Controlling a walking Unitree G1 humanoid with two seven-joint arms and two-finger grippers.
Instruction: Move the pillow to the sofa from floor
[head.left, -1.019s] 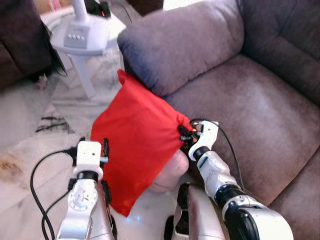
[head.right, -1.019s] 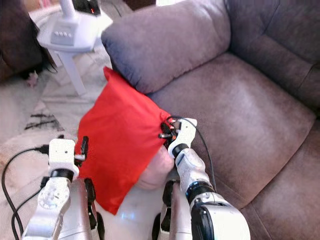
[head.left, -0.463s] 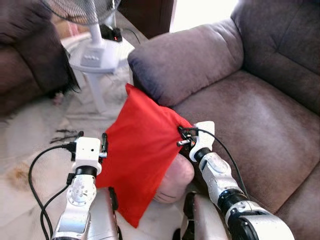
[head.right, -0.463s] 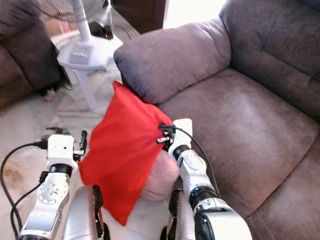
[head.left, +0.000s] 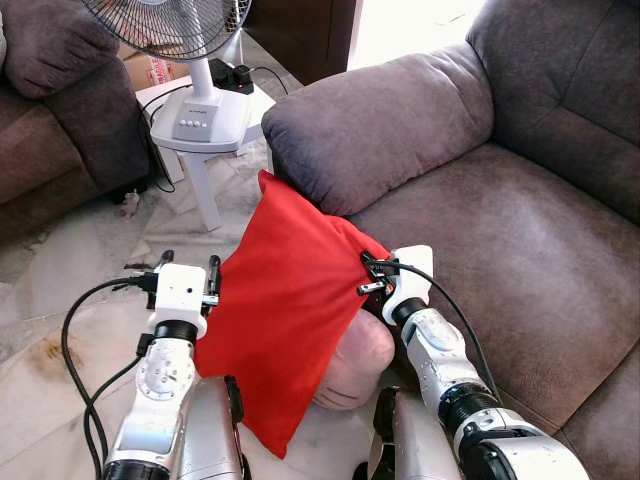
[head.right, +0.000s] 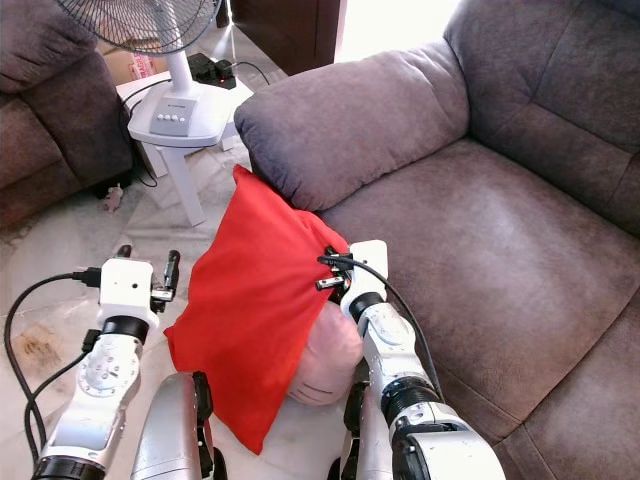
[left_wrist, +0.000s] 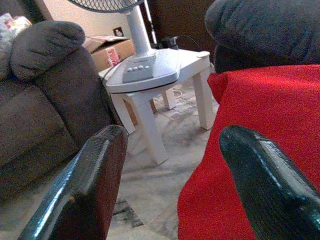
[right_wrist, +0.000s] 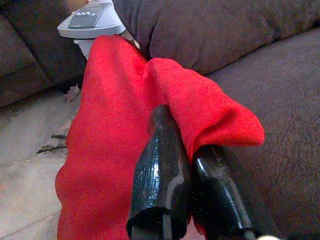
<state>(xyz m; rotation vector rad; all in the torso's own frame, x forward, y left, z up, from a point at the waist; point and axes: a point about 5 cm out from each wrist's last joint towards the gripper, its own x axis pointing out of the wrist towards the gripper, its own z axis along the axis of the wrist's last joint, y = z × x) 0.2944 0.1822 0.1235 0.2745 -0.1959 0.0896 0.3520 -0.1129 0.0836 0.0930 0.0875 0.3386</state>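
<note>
Grey-brown sofa occupies the right side of the room, upholstered in a suede-like fabric, with a padded armrest facing the open floor. Floor is pale marble-pattern tile, with a brownish stain near the left edge. A white pedestal fan stands on a small white table beside the armrest. A black power strip with cables lies on the table behind the fan's base. A second dark sofa stands at the far left, with a cardboard box beside it. Dark wooden furniture stands at the back. Bright daylight enters beyond it.
</note>
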